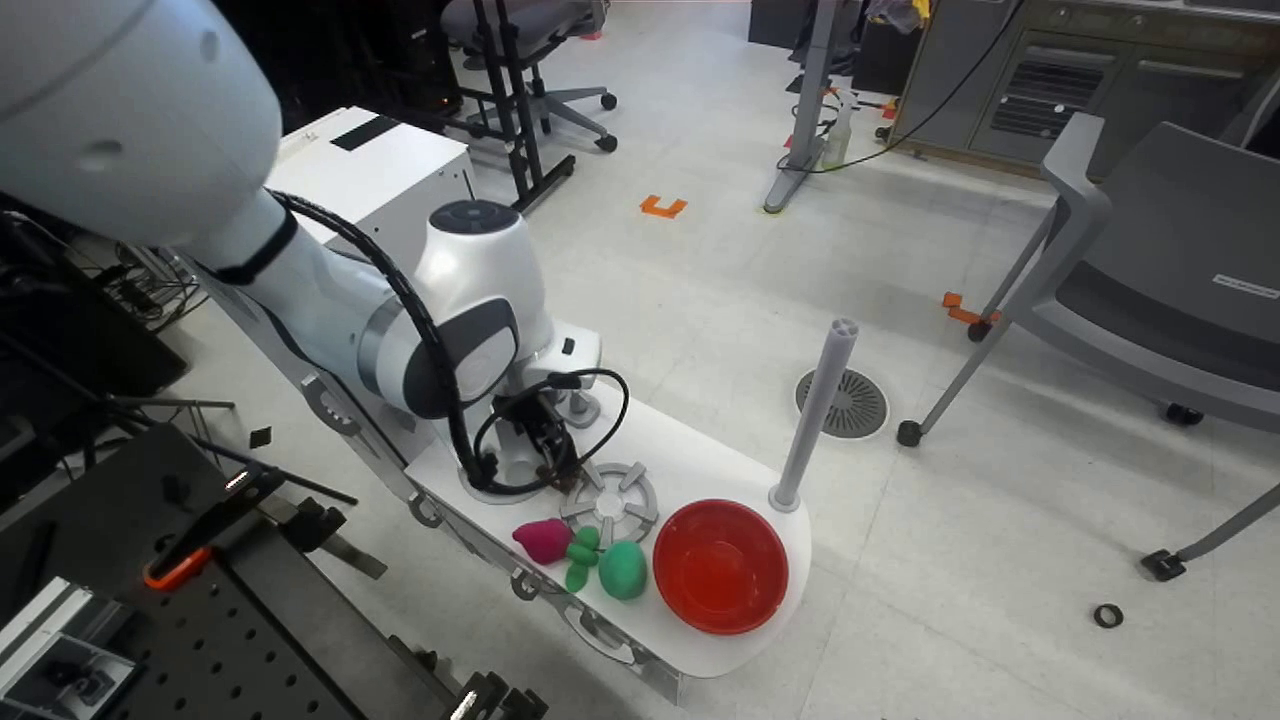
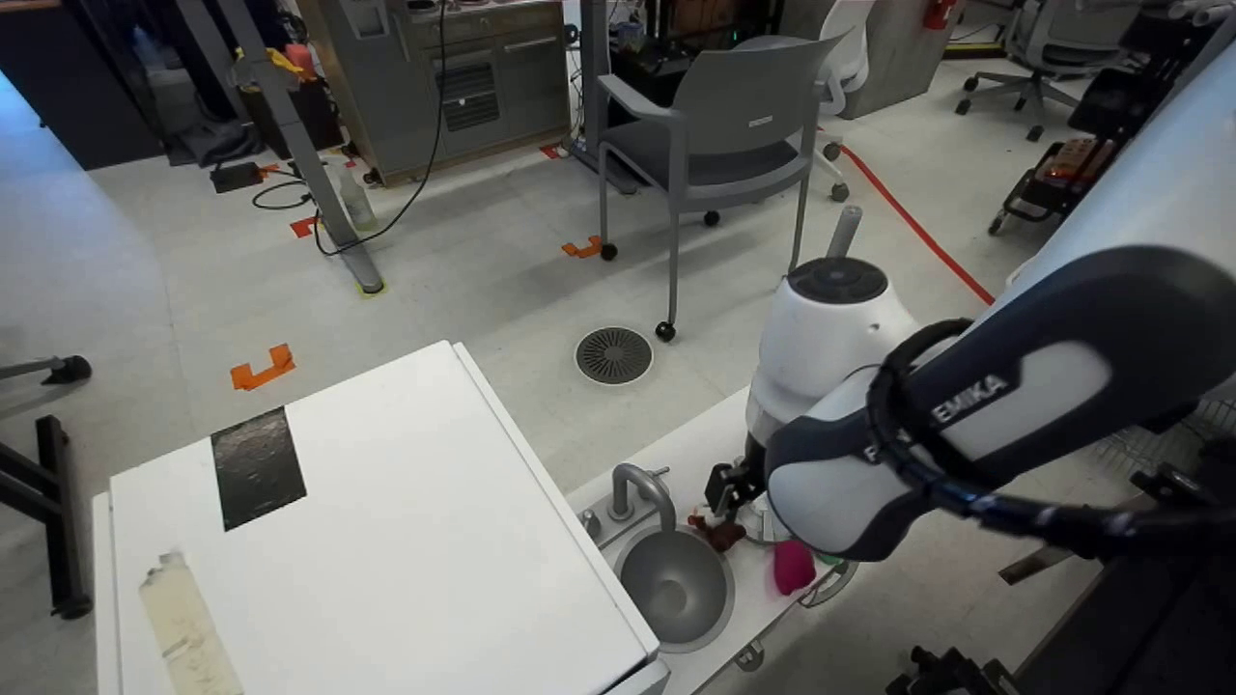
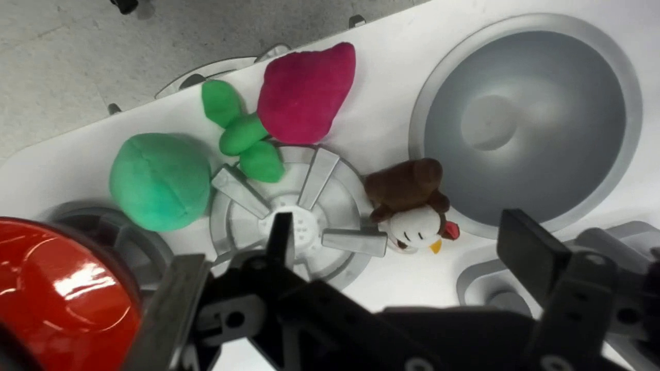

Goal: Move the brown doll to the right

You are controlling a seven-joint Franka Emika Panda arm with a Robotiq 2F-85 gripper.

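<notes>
The brown doll [image 3: 403, 184] lies on the white counter in the wrist view, with a white face, yellow beak and red piece. It lies between the grey burner [image 3: 301, 234] and the sink, touching or overlapping the sink's rim. In an exterior view the doll [image 2: 719, 534] shows just below the fingers; in an exterior view a brownish bit of it [image 1: 567, 482] shows, mostly hidden by the gripper. My gripper [image 3: 398, 232] is wide open and empty; the doll's head lies across the gap between the fingers. The gripper [image 2: 731, 494] points down above the doll.
A round sink [image 3: 417, 123] with a faucet [image 2: 645, 483] adjoins the doll. A pink toy [image 3: 307, 95], a green toy [image 3: 245, 134], a teal ball [image 3: 160, 180] and a red bowl [image 1: 720, 565] stand around the burner. A grey post [image 1: 815, 420] rises at the counter's edge.
</notes>
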